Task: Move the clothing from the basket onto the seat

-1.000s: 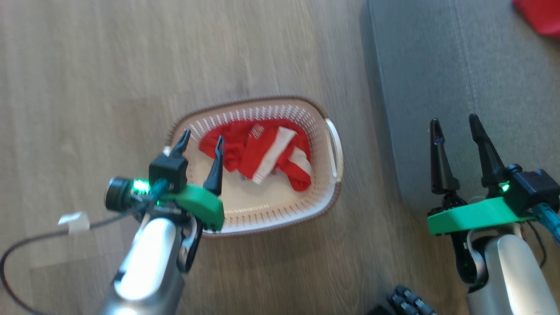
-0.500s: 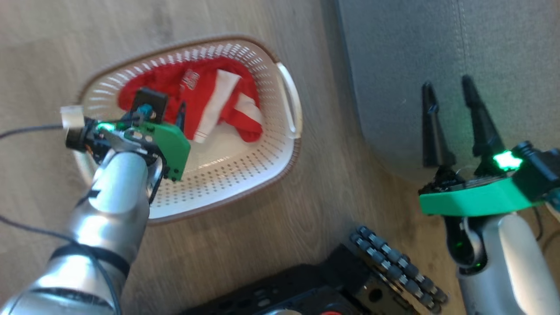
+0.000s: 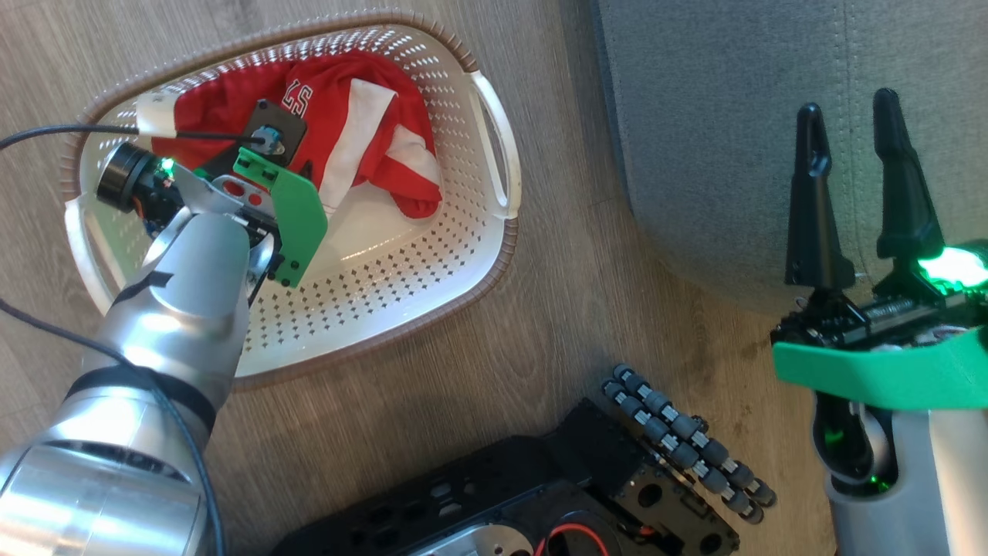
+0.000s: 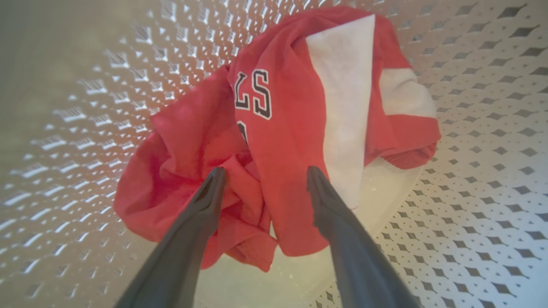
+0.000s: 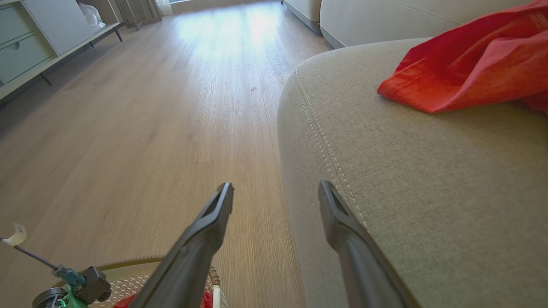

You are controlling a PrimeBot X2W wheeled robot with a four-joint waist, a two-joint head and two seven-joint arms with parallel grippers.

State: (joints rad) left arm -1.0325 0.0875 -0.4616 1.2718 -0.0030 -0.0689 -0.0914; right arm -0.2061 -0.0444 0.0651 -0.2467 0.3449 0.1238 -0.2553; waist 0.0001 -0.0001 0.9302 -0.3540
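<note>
Red-and-white shirt (image 4: 282, 141) lies bunched at the far end of the basket (image 3: 401, 262), left claw (image 4: 265, 171) spread wide over it, right claw (image 3: 847, 104) apart above the seat (image 3: 695, 116).

Two red garments: one white-panelled lettered jersey (image 4: 282, 137), one plain red garment (image 5: 462, 72). One cream perforated basket (image 3: 463, 255). One grey seat cushion (image 3: 733, 116).

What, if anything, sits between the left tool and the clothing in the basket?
Nothing visible. The left tool is open inside the basket, its fingers pointing straight at the red-and-white garment, with no other item between them.
</note>
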